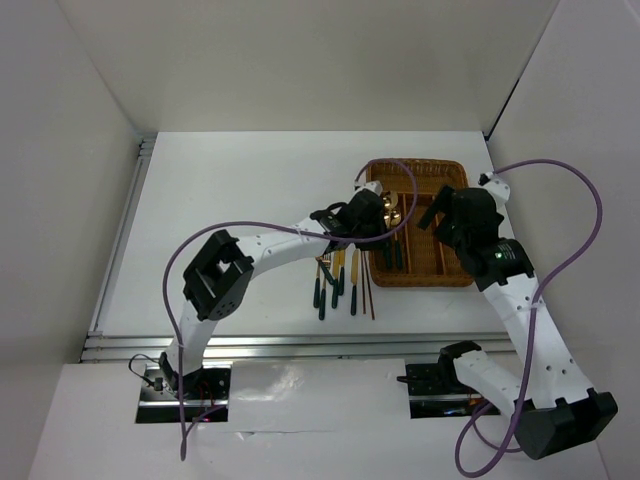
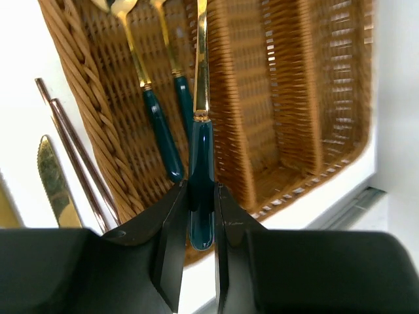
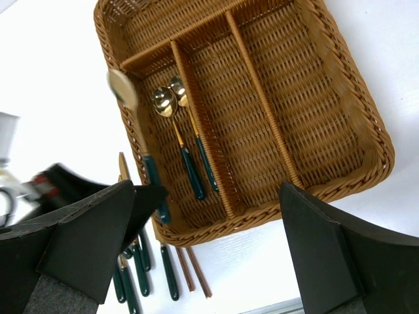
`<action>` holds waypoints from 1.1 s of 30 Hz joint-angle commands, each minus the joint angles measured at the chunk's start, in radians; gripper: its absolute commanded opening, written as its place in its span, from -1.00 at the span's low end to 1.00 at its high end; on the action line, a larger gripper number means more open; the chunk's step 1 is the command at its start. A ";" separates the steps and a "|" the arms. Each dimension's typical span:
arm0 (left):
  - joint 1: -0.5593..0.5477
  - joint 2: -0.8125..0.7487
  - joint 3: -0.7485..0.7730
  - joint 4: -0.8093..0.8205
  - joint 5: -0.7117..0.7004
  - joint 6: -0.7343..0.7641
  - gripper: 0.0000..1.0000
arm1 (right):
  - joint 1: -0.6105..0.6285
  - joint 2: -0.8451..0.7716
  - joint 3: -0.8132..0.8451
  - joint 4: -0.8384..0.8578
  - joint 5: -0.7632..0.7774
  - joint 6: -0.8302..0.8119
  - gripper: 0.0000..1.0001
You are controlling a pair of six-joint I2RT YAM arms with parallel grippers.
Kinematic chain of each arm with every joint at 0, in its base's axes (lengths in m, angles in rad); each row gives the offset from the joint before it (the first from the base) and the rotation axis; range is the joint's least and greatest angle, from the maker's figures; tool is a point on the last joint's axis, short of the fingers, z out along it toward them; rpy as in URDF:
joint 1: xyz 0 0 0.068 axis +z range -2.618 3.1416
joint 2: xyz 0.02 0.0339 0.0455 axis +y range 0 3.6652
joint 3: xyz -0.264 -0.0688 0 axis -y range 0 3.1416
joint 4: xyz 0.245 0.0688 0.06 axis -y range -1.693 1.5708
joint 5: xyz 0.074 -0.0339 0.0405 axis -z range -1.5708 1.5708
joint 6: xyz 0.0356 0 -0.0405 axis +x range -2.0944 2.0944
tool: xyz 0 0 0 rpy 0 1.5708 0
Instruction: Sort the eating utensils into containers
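The brown wicker tray [image 1: 420,282] lies right of centre, with long compartments. Two gold spoons with dark green handles [image 3: 186,150] lie in its leftmost compartment, also in the left wrist view [image 2: 157,124]. My left gripper [image 2: 201,196] is shut on the dark green handle of a third gold spoon [image 2: 200,147], held over that compartment near the tray's left rim [image 2: 91,111]; its bowl shows in the right wrist view [image 3: 122,88]. My right gripper [image 3: 208,196] is open and empty above the tray's right half [image 1: 447,215]. Several utensils [image 1: 335,280] and the brown chopsticks [image 1: 366,285] lie left of the tray.
A gold knife blade [image 2: 52,183] and the chopsticks [image 2: 72,150] lie just outside the tray's left wall. White walls close in the table on three sides. A metal rail [image 1: 300,345] runs along the near edge. Purple cables loop over both arms.
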 commanded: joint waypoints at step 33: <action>0.155 -0.497 -0.433 -0.183 -0.091 0.033 0.51 | -0.003 -0.005 -0.020 0.029 -0.165 -0.052 0.98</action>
